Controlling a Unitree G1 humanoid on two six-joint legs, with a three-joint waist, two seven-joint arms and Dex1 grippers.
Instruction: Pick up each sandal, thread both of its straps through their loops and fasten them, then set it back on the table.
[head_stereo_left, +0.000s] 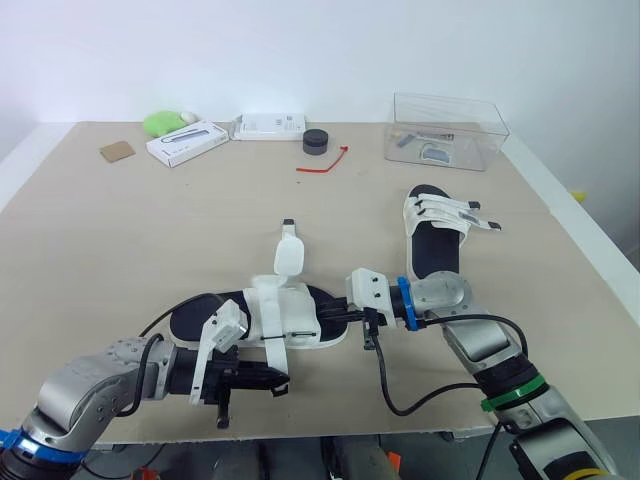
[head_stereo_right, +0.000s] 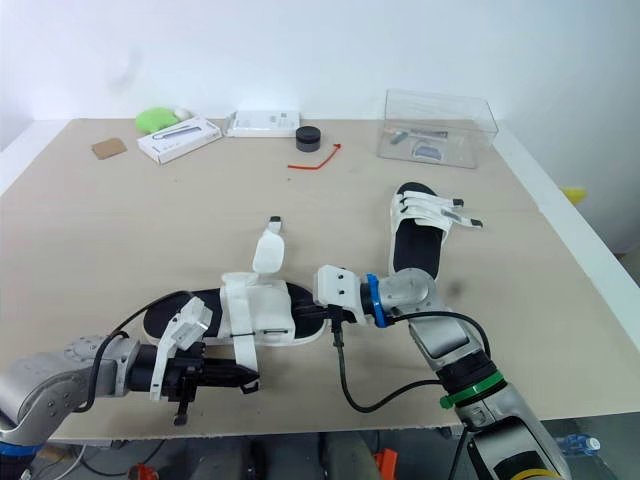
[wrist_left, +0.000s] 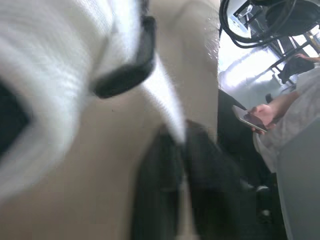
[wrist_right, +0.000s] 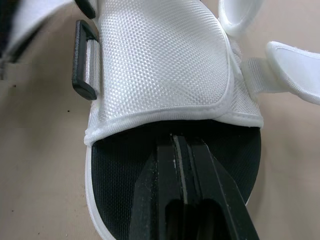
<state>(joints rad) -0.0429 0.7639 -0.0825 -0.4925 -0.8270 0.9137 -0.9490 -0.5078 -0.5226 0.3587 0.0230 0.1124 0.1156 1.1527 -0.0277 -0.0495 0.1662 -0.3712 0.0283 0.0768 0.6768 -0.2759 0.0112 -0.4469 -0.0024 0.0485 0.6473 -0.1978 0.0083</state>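
Since the whole job happens on one beige tabletop (head_stereo_left: 100, 250) with a white rim, I'll place everything off the near sandal (head_stereo_left: 290, 320), which lies flat close to the front edge.

On the front-edge side of that sandal, the left gripper (head_stereo_left: 280, 380) has its two black fingers pinched together on the end of a thin white strap (head_stereo_left: 273, 352) that runs down from the sandal's upper. At the sandal's toe end, the right gripper (wrist_right: 176, 142) comes in from the robot's right. Its fingers are pressed flat against each other with nothing between them that I can see, lying on the black footbed with the tips at the edge of the white mesh upper. A black loop (wrist_right: 82, 60) sits on the side of that upper, and another strap tab (head_stereo_left: 289, 252) sticks up from the sandal's far side.

Past the sandal and off to the robot's right lies the second sandal (head_stereo_left: 435, 240), well apart from it, straps over the top.

Farther back from the sandal there's a red tie (head_stereo_left: 322, 163), a small black puck (head_stereo_left: 316, 141), a long white box (head_stereo_left: 186, 142), a flat white pack (head_stereo_left: 268, 126), something green (head_stereo_left: 162, 123) and a brown card square (head_stereo_left: 116, 151). A clear plastic box (head_stereo_left: 445, 130) sits far back on the right. None of it crowds the sandal.

Behind everything is a plain white wall (head_stereo_left: 300, 50). The left wrist view catches a person's hand (wrist_left: 267, 112) holding a phone (wrist_left: 246, 117) off beyond the table.
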